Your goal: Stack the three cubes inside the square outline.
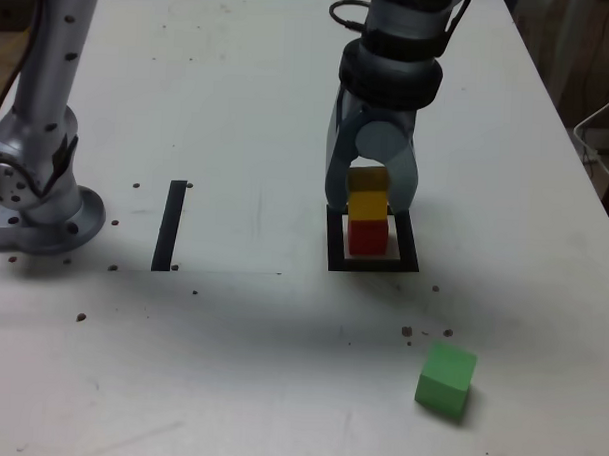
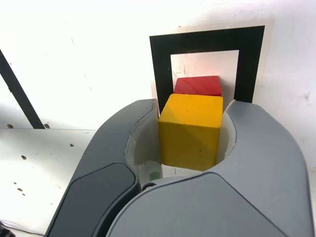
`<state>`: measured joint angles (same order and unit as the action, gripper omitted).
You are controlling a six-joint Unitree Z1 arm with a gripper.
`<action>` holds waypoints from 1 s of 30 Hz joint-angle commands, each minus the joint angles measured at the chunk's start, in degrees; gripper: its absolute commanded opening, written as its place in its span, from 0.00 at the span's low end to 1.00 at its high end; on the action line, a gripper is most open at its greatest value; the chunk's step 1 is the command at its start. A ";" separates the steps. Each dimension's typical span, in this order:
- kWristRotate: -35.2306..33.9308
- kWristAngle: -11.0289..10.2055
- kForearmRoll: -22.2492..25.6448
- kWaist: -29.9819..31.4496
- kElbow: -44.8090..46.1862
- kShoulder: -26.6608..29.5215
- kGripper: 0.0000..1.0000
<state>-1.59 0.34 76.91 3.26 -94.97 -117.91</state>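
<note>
Exterior view: jaws (image 1: 374, 190) closed on the yellow cube (image 1: 367, 204), one side of the jaws on each side of it. Yellow sits directly above the red cube (image 1: 368, 237), lined up with it, looks like on top or just about; can't tell if it's fully resting. Red is inside the square outline (image 1: 337, 261) on the bench (image 1: 251, 336). Green cube (image 1: 446, 378) is loose on the bench, outside the outline, toward the camera and to the exterior view's right of the jaws, well apart. Wrist view: yellow clamped between the jaws, red showing past its far edge, partly hidden, black frame around; red's exact overlap with yellow can't be judged here. Green isn't clearly seen. Judgement: placing yellow looks like the step in hand, stack roughly two-thirds there; next, release straight, back off without dragging yellow, then go toward green. Risk: opening unevenly nudges yellow off red.
</note>
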 commanded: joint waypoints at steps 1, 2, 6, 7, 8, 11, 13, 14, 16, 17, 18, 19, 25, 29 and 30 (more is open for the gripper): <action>0.09 0.29 -0.03 -0.17 0.11 -0.43 0.29; 0.09 0.37 -0.02 -0.20 0.14 -0.52 0.29; 0.09 0.65 -0.01 -0.22 0.36 -0.86 0.30; 0.09 0.77 -0.02 -0.23 0.49 -0.96 0.31; 0.10 0.92 -0.05 -0.23 0.62 -1.05 0.34; 0.45 1.34 -0.32 -0.23 0.87 -1.18 0.50; 0.87 1.48 -0.56 -0.24 0.78 -1.08 0.69; 1.08 1.45 -0.66 -0.24 0.68 -0.97 0.78; 1.43 1.19 -0.81 -0.25 0.43 -0.70 0.92; 1.55 0.98 -0.86 -0.25 0.29 -0.56 0.97; 1.70 0.73 -0.94 -0.25 0.14 -0.42 0.99; 1.87 0.48 -1.04 -0.24 -0.01 -0.29 0.99; 2.75 -0.50 -1.47 -0.27 -0.50 0.23 1.00; 2.46 -0.91 -0.92 -0.28 0.15 0.56 0.99; 2.24 -1.03 -0.66 -0.28 0.43 0.73 0.99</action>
<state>0.93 -0.52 75.83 3.06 -94.82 -117.75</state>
